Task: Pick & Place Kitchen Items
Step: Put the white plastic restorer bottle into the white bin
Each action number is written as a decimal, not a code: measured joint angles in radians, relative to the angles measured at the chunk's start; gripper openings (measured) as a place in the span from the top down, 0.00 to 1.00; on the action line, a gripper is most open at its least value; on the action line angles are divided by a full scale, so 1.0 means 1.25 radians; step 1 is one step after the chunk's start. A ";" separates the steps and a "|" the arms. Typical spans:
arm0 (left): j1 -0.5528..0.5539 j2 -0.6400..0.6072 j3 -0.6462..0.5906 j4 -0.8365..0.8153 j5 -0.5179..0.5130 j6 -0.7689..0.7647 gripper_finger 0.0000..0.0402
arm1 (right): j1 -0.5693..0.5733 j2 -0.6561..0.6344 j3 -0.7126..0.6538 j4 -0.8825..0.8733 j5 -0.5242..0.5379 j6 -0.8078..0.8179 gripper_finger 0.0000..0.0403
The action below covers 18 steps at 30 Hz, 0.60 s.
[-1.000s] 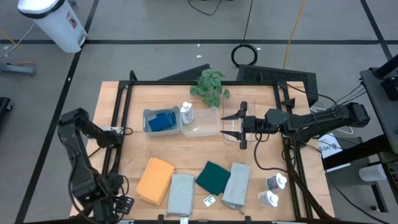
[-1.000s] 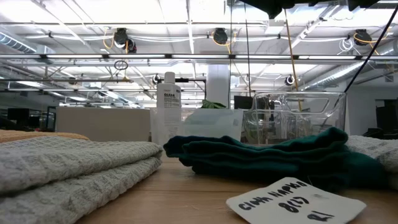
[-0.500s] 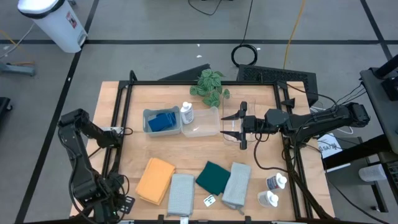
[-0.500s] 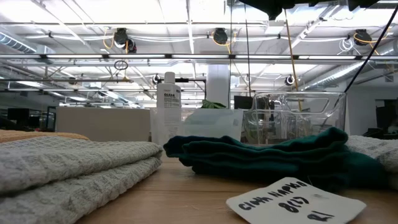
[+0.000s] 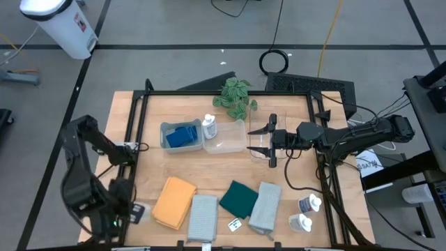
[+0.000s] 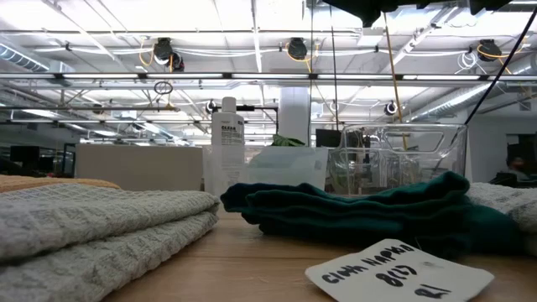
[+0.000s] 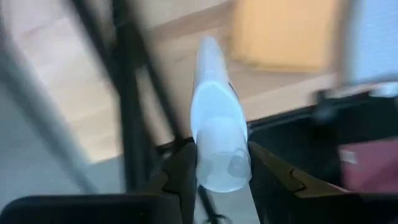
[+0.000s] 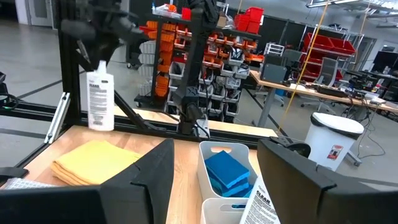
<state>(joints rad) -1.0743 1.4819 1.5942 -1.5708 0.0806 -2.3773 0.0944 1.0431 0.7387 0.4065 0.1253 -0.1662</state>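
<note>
Your left gripper sits off the table's near left corner, outside the black frame rail, with its jaws closed on a white squeeze bottle; the bottle stands up between the fingers, nozzle away from the wrist. From the right wrist view you see that same bottle held up above the orange cloth.

Your right gripper hangs over the clear bin at the right of the row, jaws set wide and holding nothing that shows.

Sponges: the blue sponges lie in the left bin. You can see at least two stacked; the exact count is hard to tell.

Bottles: one white bottle stands upright between the left bin and the middle bin, touching or just beside both. Two more bottles lie inside the rail at the near right corner.

Cloths along the near edge, left to right: the orange cloth, a grey-blue cloth, a dark green cloth, then a second grey-blue cloth overlapping the green one's edge. A small paper label lies just in front of the green cloth.

The plant stands at the far edge, behind the bins.
</note>
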 joint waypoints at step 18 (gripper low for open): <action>0.508 -0.049 0.001 0.034 -0.199 0.812 0.71 | 0.000 0.000 0.000 0.000 0.000 0.000 0.50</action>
<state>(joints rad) -0.4394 1.4207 1.5958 -1.5286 -0.1677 -1.3628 0.0944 1.0431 0.7387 0.4068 0.1257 -0.1656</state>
